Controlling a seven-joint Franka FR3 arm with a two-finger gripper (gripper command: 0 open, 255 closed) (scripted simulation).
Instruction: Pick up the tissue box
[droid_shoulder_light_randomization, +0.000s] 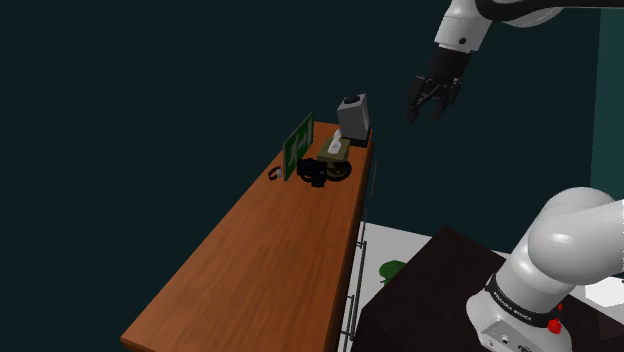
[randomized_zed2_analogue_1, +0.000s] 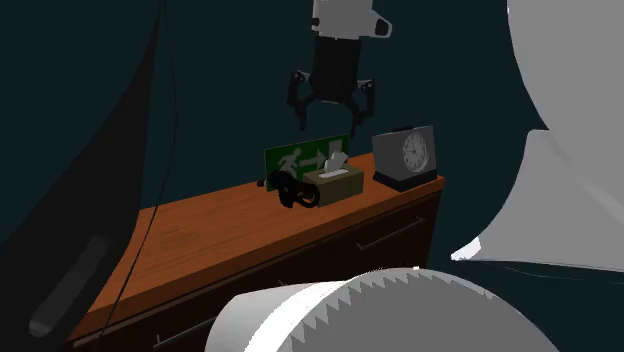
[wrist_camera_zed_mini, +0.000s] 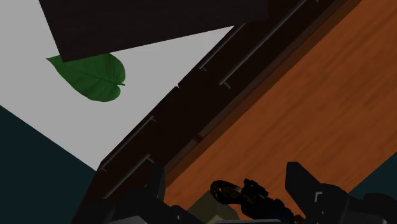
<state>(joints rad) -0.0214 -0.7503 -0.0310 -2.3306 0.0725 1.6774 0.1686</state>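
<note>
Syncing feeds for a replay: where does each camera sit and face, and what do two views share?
Shoulder view: behind the stand, looking down along the brown wooden sideboard; white arm and open black gripper show.
Second exterior view: low, facing the sideboard's drawer fronts; gripper shows.
Wrist view: on the wrist, looking down at the sideboard's edge; both fingers show.
Shared: both exterior views show the olive tissue box and grey clock.

tissue box (randomized_zed2_analogue_1: 338, 181) | partly hidden by black object (randomized_zed2_analogue_1: 293, 190) | object unidentifiable
</note>
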